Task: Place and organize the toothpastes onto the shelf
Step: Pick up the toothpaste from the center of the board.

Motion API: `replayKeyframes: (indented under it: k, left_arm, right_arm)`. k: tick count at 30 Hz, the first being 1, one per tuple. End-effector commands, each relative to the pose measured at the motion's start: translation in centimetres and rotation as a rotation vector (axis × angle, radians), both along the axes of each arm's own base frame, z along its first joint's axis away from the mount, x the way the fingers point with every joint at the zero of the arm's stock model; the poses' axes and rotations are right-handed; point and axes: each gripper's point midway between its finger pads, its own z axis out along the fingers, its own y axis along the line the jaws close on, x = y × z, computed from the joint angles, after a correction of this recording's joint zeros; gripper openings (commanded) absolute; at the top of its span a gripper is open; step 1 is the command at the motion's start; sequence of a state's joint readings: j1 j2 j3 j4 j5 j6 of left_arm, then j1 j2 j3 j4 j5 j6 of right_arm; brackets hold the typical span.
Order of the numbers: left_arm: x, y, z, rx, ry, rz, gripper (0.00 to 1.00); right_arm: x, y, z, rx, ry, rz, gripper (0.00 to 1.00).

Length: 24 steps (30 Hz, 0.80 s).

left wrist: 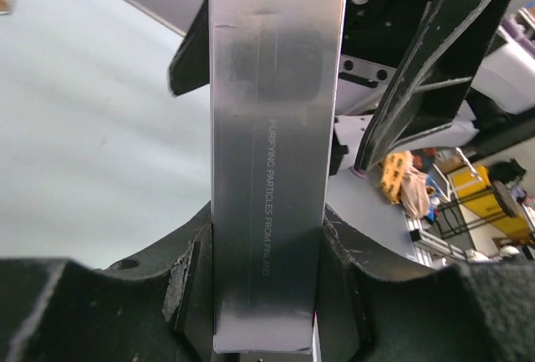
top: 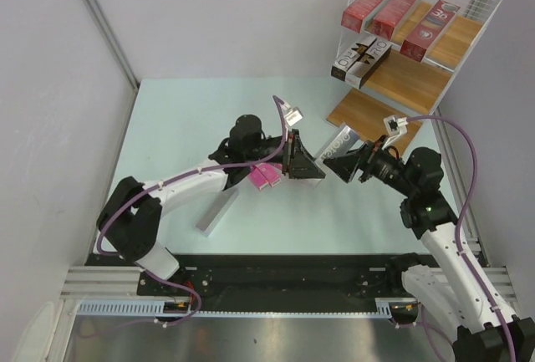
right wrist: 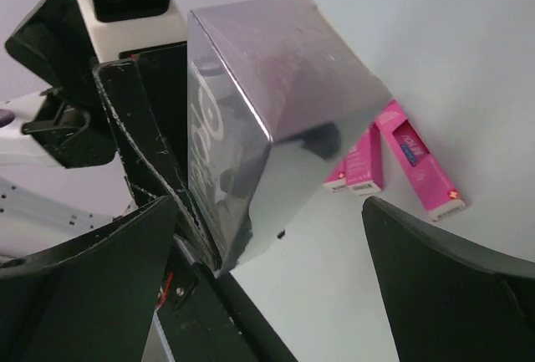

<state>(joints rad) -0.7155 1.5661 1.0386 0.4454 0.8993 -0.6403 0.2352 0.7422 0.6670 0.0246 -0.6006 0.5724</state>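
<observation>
My left gripper [top: 294, 161] [left wrist: 267, 237] is shut on a silver-grey toothpaste carton [top: 341, 139] [left wrist: 272, 128] [right wrist: 276, 86], held above the table's middle. The carton's free end points toward my right gripper [top: 338, 166] [right wrist: 267, 270]. That gripper stands wide open, with the carton's end between its fingers and nearer the left one. A second silver carton [top: 219, 211] lies on the table by the left arm. Pink cartons [top: 266, 176] [right wrist: 359, 161] lie under the left gripper. The shelf [top: 418, 82] at the back right holds three dark red cartons [top: 397, 9] on top and two silver-black ones [top: 359, 59] on the middle board.
The shelf's lowest board [top: 368, 111] lies bare just behind the right gripper. Grey walls stand on the left and the right of the pale green table [top: 184, 119]. A purple cable [top: 468, 153] loops over the right arm.
</observation>
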Motion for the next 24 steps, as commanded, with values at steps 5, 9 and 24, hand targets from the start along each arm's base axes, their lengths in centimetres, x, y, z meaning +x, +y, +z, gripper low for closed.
replayKeyframes:
  k: [5, 9, 24]
  left_arm:
    - [-2.2, -0.9, 5.2, -0.151, -0.091, -0.122, 0.15]
    - [-2.8, -1.0, 5.2, -0.157, -0.088, -0.146, 0.15]
    - [-3.3, -1.5, 4.4, -0.129, -0.075, -0.155, 0.30]
  right_arm:
    - [-1.8, 1.5, 2.5, 0.038, -0.127, 0.106, 0.97]
    - [-2.4, 1.4, 3.5, 0.061, -0.177, 0.111, 0.81]
    - [-3.4, 1.9, 4.2, 0.098, -0.221, 0.164, 0.32]
